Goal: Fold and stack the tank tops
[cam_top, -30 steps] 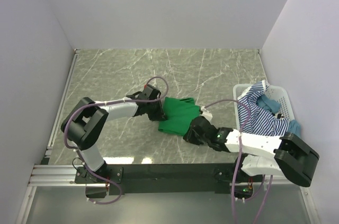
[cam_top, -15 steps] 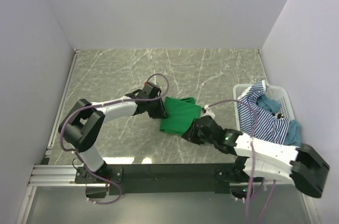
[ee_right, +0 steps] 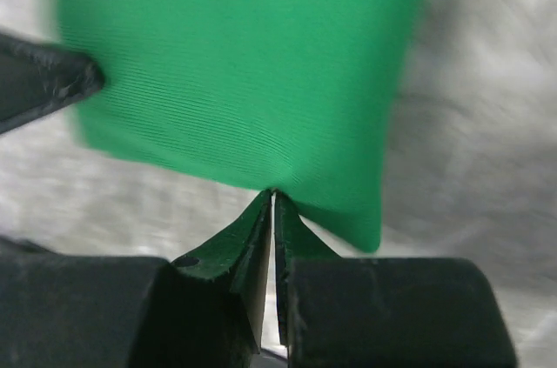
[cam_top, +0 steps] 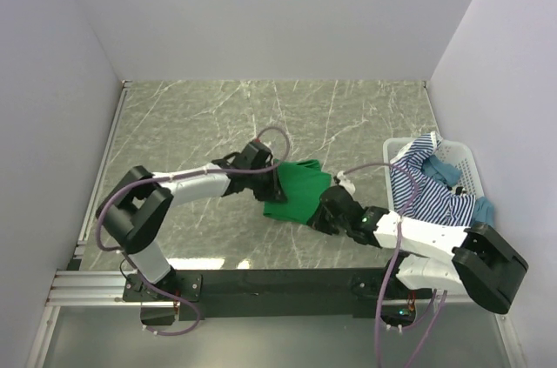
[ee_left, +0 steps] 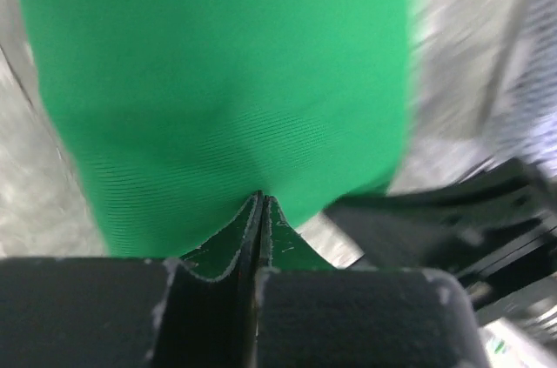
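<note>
Three plain pale walls (cam_top: 261,11) box in the table (cam_top: 191,124), whose flat top has a grey-green marble pattern with thin white veins.

The left arm (cam_top: 191,184) and right arm (cam_top: 426,237) are white shells with black joints. They reach low across the slab toward each other from either side. A looping purple cable (cam_top: 270,135) runs along the left one.

At the right edge stands the basket (cam_top: 466,159), white slatted plastic with a rectangular rim. The striped tank top (cam_top: 426,190), limp navy-and-white cloth, lies heaped in it and spills over its near-left side. The teal tank top (cam_top: 484,210) shows as a soft blue bunch at the basket's near corner, partly under the stripes.

The green tank top (cam_top: 300,190) lies on the table's middle, between the two arms and clear of the basket. It is a compact, roughly rectangular bundle of bright, finely ribbed knit. From above, both wrists hide parts of its left and near-right edges.

The left gripper (cam_top: 268,178) is shut just over the garment's left part. Its wrist view shows the dark, matte, scuffed fingers pressed together with a green sheen on their tips and no cloth between them. Black parts of the other arm stand just beyond the cloth.

The right gripper (cam_top: 324,211) is likewise shut at the near-right edge, with no fold in its jaws. The left gripper's tip pokes in at that view's left side.
</note>
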